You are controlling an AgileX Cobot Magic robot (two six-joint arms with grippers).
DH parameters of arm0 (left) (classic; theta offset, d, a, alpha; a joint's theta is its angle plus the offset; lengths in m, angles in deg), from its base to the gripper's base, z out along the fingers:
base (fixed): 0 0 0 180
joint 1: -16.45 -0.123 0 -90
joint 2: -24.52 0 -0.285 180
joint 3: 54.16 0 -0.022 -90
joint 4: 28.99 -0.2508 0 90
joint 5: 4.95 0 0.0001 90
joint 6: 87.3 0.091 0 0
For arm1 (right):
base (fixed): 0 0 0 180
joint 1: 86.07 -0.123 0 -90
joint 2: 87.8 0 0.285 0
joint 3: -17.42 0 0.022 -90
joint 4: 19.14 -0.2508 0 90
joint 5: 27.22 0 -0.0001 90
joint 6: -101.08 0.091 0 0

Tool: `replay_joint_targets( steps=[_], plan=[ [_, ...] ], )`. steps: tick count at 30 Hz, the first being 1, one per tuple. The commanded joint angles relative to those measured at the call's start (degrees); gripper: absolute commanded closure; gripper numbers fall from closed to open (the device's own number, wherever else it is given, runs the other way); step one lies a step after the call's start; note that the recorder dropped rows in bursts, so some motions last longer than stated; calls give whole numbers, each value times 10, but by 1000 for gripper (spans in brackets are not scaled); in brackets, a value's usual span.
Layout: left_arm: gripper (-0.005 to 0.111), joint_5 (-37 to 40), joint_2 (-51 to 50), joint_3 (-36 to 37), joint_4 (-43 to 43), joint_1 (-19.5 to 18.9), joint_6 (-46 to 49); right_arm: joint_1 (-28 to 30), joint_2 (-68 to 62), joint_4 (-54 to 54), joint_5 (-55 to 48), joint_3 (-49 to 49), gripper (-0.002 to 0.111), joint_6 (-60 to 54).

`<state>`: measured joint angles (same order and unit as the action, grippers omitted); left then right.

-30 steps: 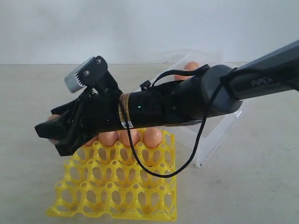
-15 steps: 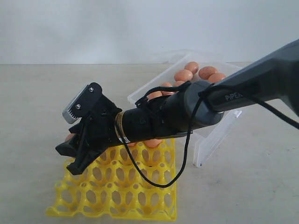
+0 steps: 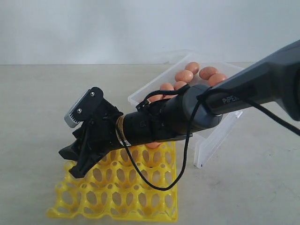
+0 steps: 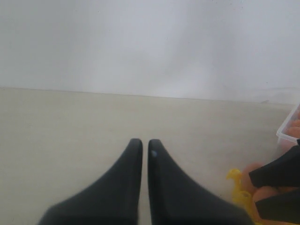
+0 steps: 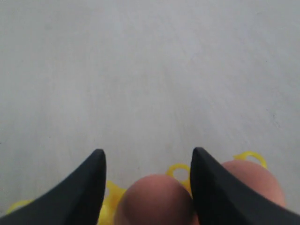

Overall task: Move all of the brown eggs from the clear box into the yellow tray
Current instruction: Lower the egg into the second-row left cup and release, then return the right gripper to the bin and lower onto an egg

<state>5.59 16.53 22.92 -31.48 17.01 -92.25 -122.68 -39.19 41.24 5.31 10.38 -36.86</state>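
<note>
The right gripper (image 5: 147,150) stood, jaws released, around a brown egg (image 5: 152,201) over the yellow tray (image 3: 117,192). Withdrawal straight upward seemed safest.

Black arms, grey camera block, tapered grippers.

The right arm (image 3: 187,115) has a matt black, rounded wrist housing and a dark grey upper link with pale lettering (image 3: 233,99) reading "PiPER". A brass-coloured band (image 3: 121,132) rings the wrist, and a thin black cable (image 3: 161,186) loops beneath it. The wrist camera (image 3: 75,113) is a light grey ribbed block on a black bracket with two silver screws (image 3: 93,93). The right gripper (image 3: 69,163) is black and angular, its fingers (image 5: 89,192) narrowing to blunt points. The left gripper (image 4: 144,143) has the same smooth black taper, with a pale speck near one tip.
</note>
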Motion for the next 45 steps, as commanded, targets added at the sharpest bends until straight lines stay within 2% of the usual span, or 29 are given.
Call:
replay_joint_targets(
  steps=[1,9,15,20,24,26,28,31,33,36,38,40,42,45],
  plan=[
    [103,-3,2,1,1,-3,0,0,1,-24,7,3,61,-6],
    [103,-3,2,1,1,-3,0,0,39,-62,25,3,61,-6],
    [103,-3,2,1,1,-3,0,0,138,-61,-69,3,61,44],
    [103,-3,2,1,1,-3,0,0,244,-60,-336,3,61,38],
    [103,-3,2,1,1,-3,0,1,288,-50,-647,3,61,-31],
    [103,-3,2,1,1,-3,0,8,290,-49,-765,3,61,-61],
    [103,-3,2,1,1,-3,0,31,289,-53,-841,3,61,-73],
    [103,-3,2,1,1,-3,0,89,284,-84,-827,4,61,-90],
    [103,-3,2,1,1,-3,0,149,273,-154,-781,18,61,-120],
    [103,-3,2,1,1,-3,0,238,229,-398,-789,87,61,-298],
    [103,-3,2,1,1,-3,0,294,178,-587,-870,164,61,-444],
    [103,-3,2,1,1,-3,0,330,120,-727,-966,249,61,-519],
    [103,-3,2,1,1,-3,0,347,71,-809,-1025,315,61,-542],
    [103,-3,2,1,1,-3,0,346,15,-859,-1025,391,61,-543]
  ],
)
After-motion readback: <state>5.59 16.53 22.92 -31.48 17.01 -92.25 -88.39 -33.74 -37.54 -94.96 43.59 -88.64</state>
